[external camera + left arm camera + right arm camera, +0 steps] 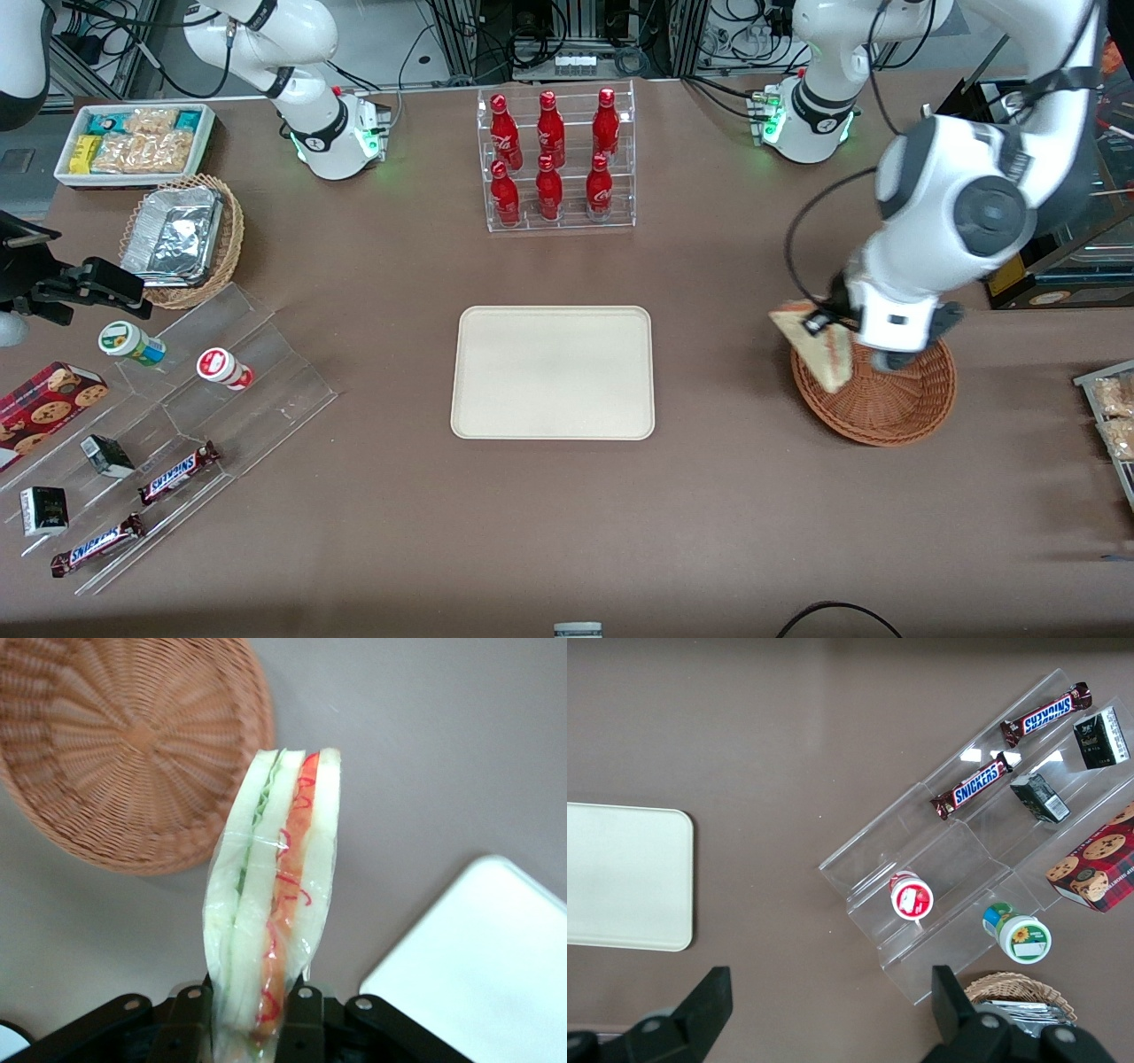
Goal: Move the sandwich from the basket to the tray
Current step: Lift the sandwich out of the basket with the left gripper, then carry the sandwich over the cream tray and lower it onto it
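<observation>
**Sandwich Held Above Basket Rim; Tray Unoccupied**

The gripper (pixel 244 1028) of the left arm is observed above the wicker basket (pixel 886 403), at the edge of the basket nearest the tray. Its black fingers (pixel 303 1014) are seen clamped on the lower end of the sandwich (pixel 270 895), one on each flat face. The sandwich is wrapped in clear film; white bread layers, a green filling line and a red-orange filling line are visible along its cut edge. In the front view the sandwich (pixel 819 341) is seen tilted, lifted clear of the basket floor and overlapping the basket rim.

The basket is recorded as round, reddish-brown and woven, with no contents visible in the wrist view (pixel 133 744). It rests on the brown table (pixel 709 532) toward the working arm's end.

The cream rectangular tray (pixel 554 372) lies flat at the middle of the table, well apart from the basket, with nothing on it. One rounded corner of the tray (pixel 478 966) is seen in the wrist view, near the sandwich.

A clear rack of six red bottles (pixel 554 164) stands farther from the front camera than the tray.
</observation>
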`<state>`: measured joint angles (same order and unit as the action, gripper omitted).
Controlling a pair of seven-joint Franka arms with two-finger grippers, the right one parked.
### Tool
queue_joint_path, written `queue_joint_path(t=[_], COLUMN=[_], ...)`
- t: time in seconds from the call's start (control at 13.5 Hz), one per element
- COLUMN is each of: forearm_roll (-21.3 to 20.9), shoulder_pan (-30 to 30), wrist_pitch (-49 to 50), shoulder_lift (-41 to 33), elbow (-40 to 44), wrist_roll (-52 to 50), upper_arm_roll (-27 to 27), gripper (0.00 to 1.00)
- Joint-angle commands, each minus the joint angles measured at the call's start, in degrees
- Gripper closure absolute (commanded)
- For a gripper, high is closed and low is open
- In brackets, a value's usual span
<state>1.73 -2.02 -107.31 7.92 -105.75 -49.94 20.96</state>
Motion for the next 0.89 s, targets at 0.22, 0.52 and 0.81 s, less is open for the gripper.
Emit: queue_joint_path(t=[0.22, 0.52, 0.81], forearm_roll=[-4.4, -10.6, -18.3], shoulder_pan=[12.4, 19.9, 23.0], wrist_pitch=[0.5, -2.6, -9.8], shoulder_lift=[8.9, 16.3, 23.5], elbow=[8.0, 10.6, 11.9], wrist_roll=[1.3, 0.0, -5.7], upper_arm_roll=[1.5, 1.3, 1.3], gripper=[0.79, 0.79, 0.77])
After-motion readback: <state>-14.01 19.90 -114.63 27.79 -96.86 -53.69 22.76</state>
